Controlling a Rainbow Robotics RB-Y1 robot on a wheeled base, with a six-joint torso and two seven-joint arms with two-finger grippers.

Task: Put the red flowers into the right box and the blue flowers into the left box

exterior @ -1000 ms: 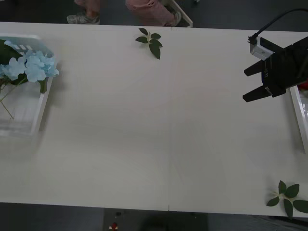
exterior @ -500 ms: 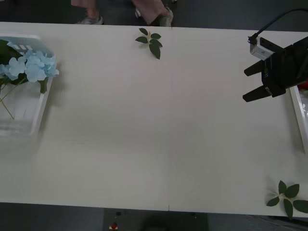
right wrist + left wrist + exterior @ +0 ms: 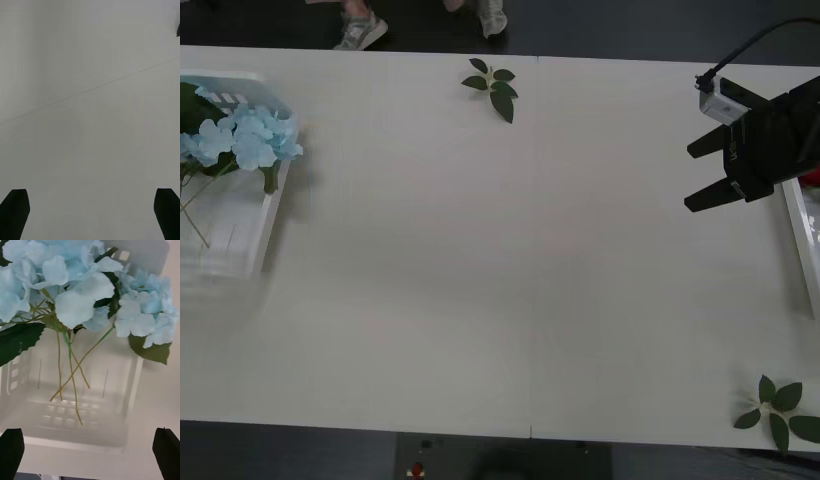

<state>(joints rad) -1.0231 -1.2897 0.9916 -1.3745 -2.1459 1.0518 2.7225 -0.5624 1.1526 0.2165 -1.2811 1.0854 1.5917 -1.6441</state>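
The blue flowers [image 3: 245, 135] lie in the left box [image 3: 265, 225] at the table's left end, blooms at its far end and stems [image 3: 71, 382] running over the slotted base. My left gripper [image 3: 89, 437] hangs open above that box's [image 3: 75, 444] near rim, holding nothing. Over the bare table at the far right, my right gripper [image 3: 689, 180] is open and empty, its black fingers pointing left beside the right box [image 3: 802, 235], of which just the edge shows. A sliver of red [image 3: 811, 181] peeks out behind that arm; the red flowers are otherwise hidden.
One loose green leaf sprig [image 3: 493, 88] lies near the table's far edge and another [image 3: 778, 405] at the near right corner. A dark green leaf tip [image 3: 178, 30] shows at the edge of the right wrist view. A wide bare stretch of white tabletop [image 3: 520, 260] separates the boxes.
Both boxes, the blue flowers and my right gripper stay where they were. Only my left gripper and a person's feet beyond the table's far edge have shifted.
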